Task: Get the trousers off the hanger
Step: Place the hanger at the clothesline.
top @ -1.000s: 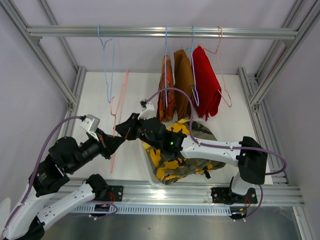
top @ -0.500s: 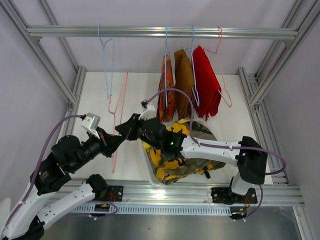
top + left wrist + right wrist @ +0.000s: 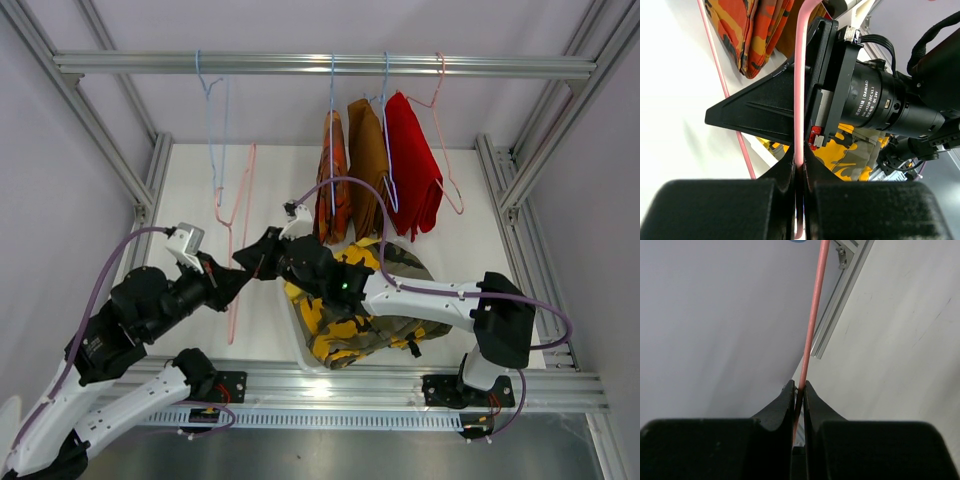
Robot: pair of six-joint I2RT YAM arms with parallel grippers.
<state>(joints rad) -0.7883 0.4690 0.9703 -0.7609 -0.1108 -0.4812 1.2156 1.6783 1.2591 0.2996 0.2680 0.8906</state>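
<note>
The left gripper point(image 3: 799, 167) and the right gripper point(image 3: 800, 390) are each clamped on the pink hanger point(image 3: 811, 330)

Item: white table point(image 3: 190, 180) | Top: flat, pale, running from the near edge to the far side | Border: aluminium frame point(image 3: 400, 380) along left, right and near sides | Lying on it: one white basket point(image 3: 296, 335), near edge, slightly right of centre, mostly hidden from above, chiefly its left wall showing.
</note>
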